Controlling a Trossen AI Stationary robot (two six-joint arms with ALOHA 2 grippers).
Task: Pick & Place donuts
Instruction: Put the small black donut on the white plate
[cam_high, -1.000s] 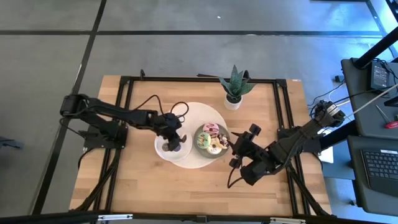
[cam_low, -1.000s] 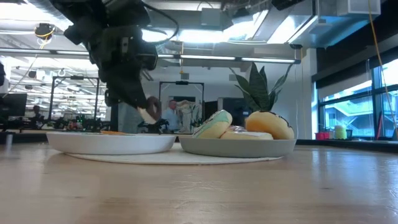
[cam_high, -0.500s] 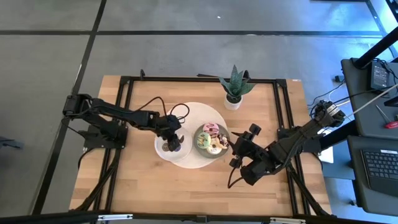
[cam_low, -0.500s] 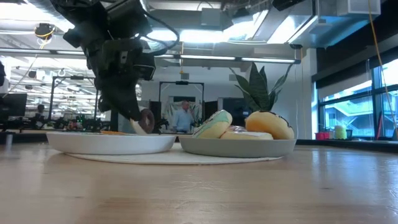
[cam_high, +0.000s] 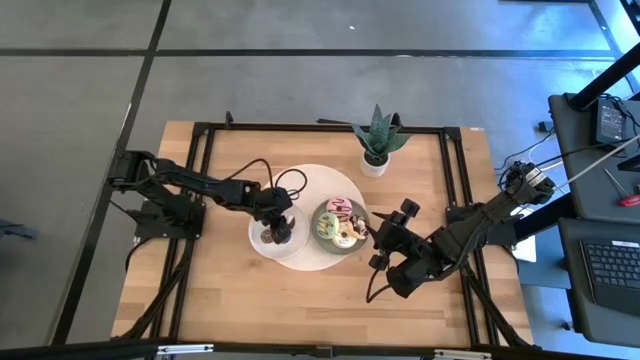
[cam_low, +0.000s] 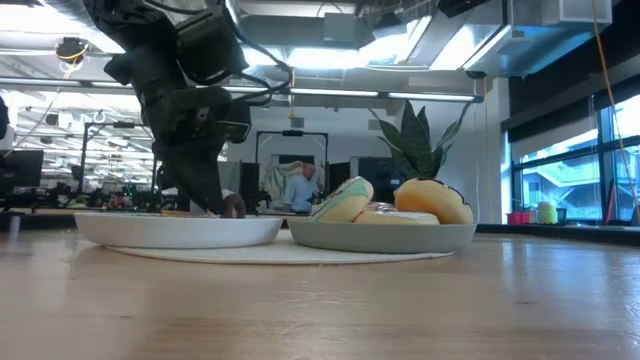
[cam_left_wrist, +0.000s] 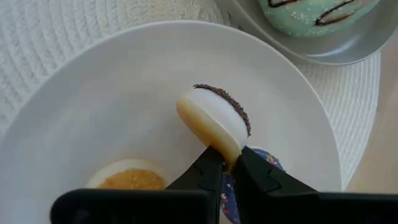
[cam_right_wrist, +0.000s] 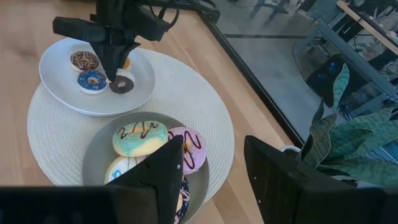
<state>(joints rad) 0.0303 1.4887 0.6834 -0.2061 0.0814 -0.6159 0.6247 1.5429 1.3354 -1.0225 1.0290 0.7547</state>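
Observation:
My left gripper (cam_high: 278, 231) is shut on a small chocolate-iced donut (cam_left_wrist: 214, 119) low over the white plate (cam_high: 254, 236). An orange donut (cam_left_wrist: 127, 180), a blue donut (cam_right_wrist: 93, 81) and another chocolate one (cam_right_wrist: 83, 60) lie flat on that plate. The grey plate (cam_right_wrist: 93, 163) beside it holds several bigger donuts, among them a green one (cam_right_wrist: 140, 138) and a pink one (cam_right_wrist: 190, 147). My right gripper (cam_right_wrist: 214, 180) waits open in the air at the grey plate's right side (cam_high: 384, 240). My left gripper pinches the small chocolate donut by its cream rim (cam_left_wrist: 225, 149) between the two fingertips (cam_left_wrist: 210, 169). The fingers come from above, pointing down. The donut stands tilted on edge, icing turned sideways. In the low view the plate's rim (cam_low: 180, 228) hides its lower edge, so whether it touches the plate cannot be told.
Both plates sit on a round white woven mat (cam_high: 310, 180). A potted plant (cam_high: 378, 140) stands at the far edge behind the grey plate. A black frame (cam_high: 200, 130) borders the wooden table. People move in the room behind (cam_low: 297, 190).
My left gripper has come down toward the white plate with the chocolate donut still in its fingers; the donut has sunk from above the plate's rim to rim level. The right arm has kept still.

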